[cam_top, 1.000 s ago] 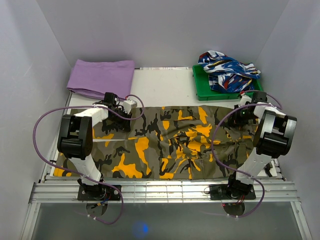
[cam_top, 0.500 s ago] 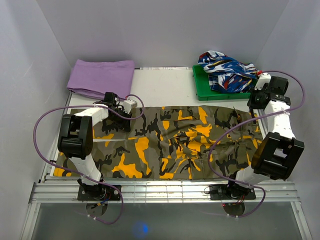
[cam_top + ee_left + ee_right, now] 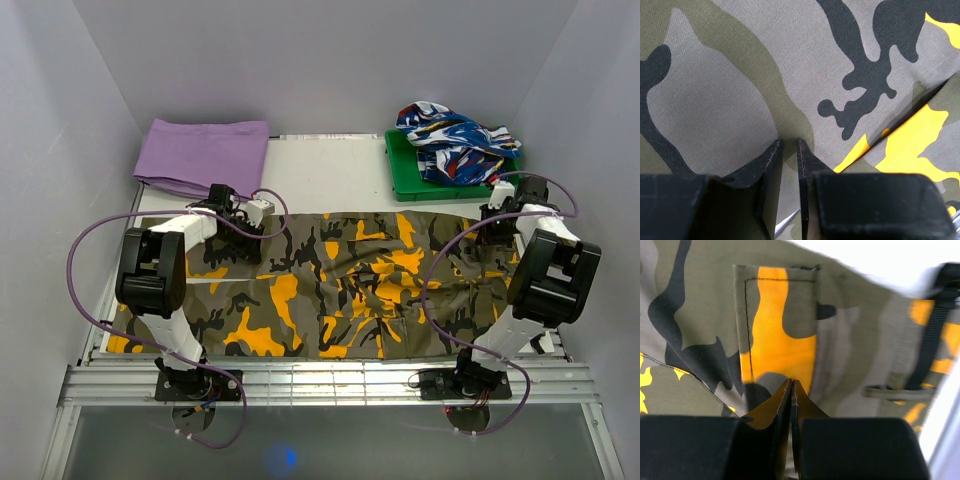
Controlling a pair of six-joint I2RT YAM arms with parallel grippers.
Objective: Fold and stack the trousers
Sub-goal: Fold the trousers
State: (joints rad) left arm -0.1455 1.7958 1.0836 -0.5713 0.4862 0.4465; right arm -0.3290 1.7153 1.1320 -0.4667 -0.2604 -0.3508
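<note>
- Broadly, the camouflage trousers lie spread flat on the surface. Their long axis runs left to right across the front of both arms.
- The stitched pocket and a black strap in the right wrist view suggest the waist end lies on the right, with the legs reaching away to the left.
- The left gripper sits over the far leg of the trousers, in from the far edge, near the gap between the legs. Its jaws are only a thin slit apart, and the cloth lies flat beneath them, so I judge it is not pinching the fabric there.
- The right gripper is at the far edge near the right end, just over the pocket. Its jaws are pressed together, but whether any fabric is caught between them cannot be told.
- Each arm is nearest its own end of the garment, but only the right one is near the far long edge. The body of the cloth lies toward the arm bases from both grippers.
- In my judgement the coming move depends on that: drawing the far edge toward the near edge would fold the trousers along their length, provided both ends are truly held.
- The purple cloth and the patterned garment on the green tray lie beyond the far edge, apart from both grippers.
</note>
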